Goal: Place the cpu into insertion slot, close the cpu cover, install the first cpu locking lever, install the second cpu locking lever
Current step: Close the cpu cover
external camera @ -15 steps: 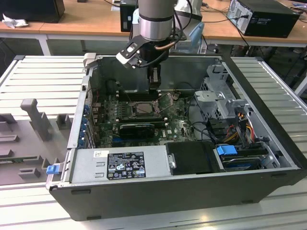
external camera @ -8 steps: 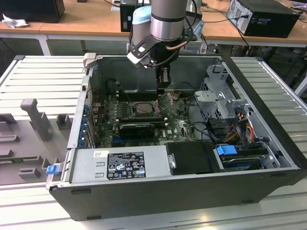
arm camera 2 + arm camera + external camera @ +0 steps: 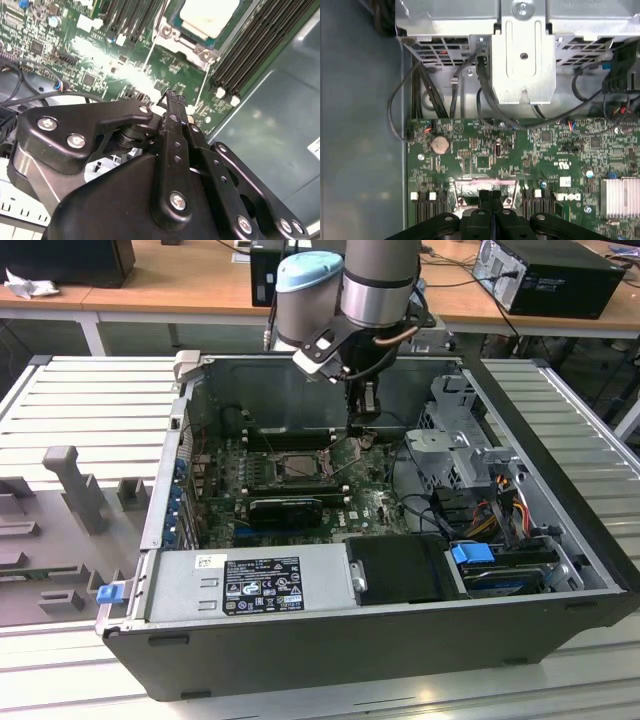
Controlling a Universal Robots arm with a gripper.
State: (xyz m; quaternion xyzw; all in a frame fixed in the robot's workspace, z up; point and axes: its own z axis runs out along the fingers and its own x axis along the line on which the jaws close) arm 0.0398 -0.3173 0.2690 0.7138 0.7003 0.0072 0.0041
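Claw [image 3: 172, 97] status: fingers pressed together, nothing visible between them. In the exterior view it hangs inside the open computer case [image 3: 350, 650], just beside the insertion slot [image 3: 300, 466] on the exterior view's right, low over the green board [image 3: 520, 150].

Task item location: the cpu [image 3: 207, 17] lies flat in the slot, pale face up, with the silver metal cpu cover [image 3: 186, 44] swung open. The cover is not down yet. A thin metal rod [image 3: 156, 27] — probably a locking lever — runs along one side of the frame.

Hazards, as judged from this position:
- The fingertips are near fine board components. An off-line descent would likely scrape them or strike the white latches of the memory slots [image 3: 245, 55].
- Pressure on a cover not squarely seated could tilt the chip and bend socket pins.
- A lever slipping off the narrow fingertips could spring back.
- Loose cables [image 3: 400, 110] lie by the board edge — a snag risk on wide arm moves.

Markings: a printed label [image 3: 262, 585] sits on the grey power-supply housing [image 3: 180, 590], and white lettering [image 3: 567, 196] on the board. Neither is transcribed here.

The case stands on a ribbed grey worktop [image 3: 90, 390].
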